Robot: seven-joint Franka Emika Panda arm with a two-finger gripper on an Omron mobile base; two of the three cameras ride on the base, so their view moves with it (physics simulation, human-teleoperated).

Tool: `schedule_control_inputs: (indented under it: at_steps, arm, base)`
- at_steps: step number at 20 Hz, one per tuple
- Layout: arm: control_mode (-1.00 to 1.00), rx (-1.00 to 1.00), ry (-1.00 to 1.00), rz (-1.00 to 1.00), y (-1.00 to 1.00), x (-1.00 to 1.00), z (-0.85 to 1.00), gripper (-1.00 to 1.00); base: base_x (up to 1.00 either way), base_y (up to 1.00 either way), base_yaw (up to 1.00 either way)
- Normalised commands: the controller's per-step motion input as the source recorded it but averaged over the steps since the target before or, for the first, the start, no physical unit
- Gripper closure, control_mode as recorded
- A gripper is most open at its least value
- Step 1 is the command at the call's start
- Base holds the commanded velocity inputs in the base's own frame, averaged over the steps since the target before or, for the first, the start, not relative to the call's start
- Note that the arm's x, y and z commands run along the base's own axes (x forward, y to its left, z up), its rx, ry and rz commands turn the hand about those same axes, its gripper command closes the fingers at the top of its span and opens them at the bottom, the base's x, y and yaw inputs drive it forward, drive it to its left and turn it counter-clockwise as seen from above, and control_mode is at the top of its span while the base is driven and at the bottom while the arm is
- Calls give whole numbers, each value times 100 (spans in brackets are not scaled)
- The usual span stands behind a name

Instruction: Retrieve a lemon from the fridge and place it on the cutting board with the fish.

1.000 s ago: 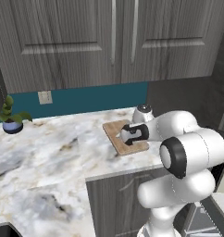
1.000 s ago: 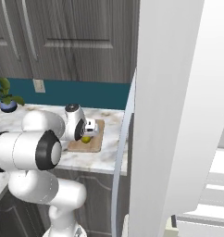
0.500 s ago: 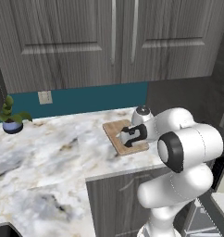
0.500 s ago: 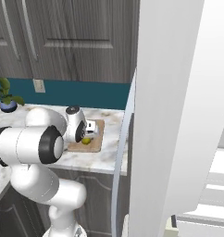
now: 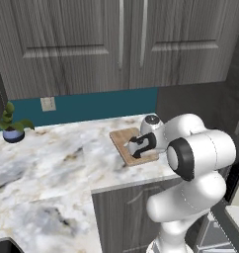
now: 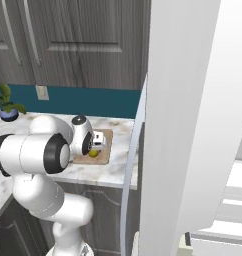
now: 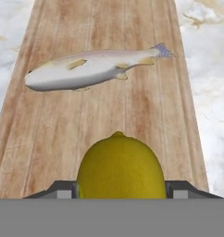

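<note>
Two dark finger tips flank the lemon [image 7: 119, 166] in the hand view, one on each side of it, so the gripper [image 7: 118, 189] reads as clamped on the fruit rather than let go. The lemon hangs over the near part of the cutting board [image 7: 146, 115], with the fish [image 7: 88, 69] lying crosswise farther along the wood and well apart from the fruit; that spacing looks deliberate, leaving bare board for the lemon to land without nudging the fish. From the right base view the lemon [image 6: 93, 153] shows as a small yellow spot under the gripper [image 6: 96, 146], low over the cutting board [image 6: 105, 148] on the marble counter [image 6: 113, 170], beside the open fridge [image 6: 193, 125] door. My judgement is that the carrying is done and only the lowering and release remain. Whether the lemon already touches the wood cannot be told: its underside is cut off at the bottom of the hand view. In the left base view the gripper [image 5: 139, 147] and the white arm cover much of the cutting board [image 5: 122, 139]. A potted plant [image 5: 13, 127] stands far off at the counter's back edge.
</note>
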Motion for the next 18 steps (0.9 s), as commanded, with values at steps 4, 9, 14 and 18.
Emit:
schedule_control_inputs:
  at_steps: [4,9,14,18]
  arm:
    - [-100,0,0,0,0,0,-1,-100]
    - [-100,0,0,0,0,0,0,-100]
    - [-100,0,0,0,0,0,0,-100]
    - [-100,0,0,0,0,-1,19,-100]
  base:
    - [0,0,0]
    - [0,0,0]
    - [0,0,0]
    - [0,0,0]
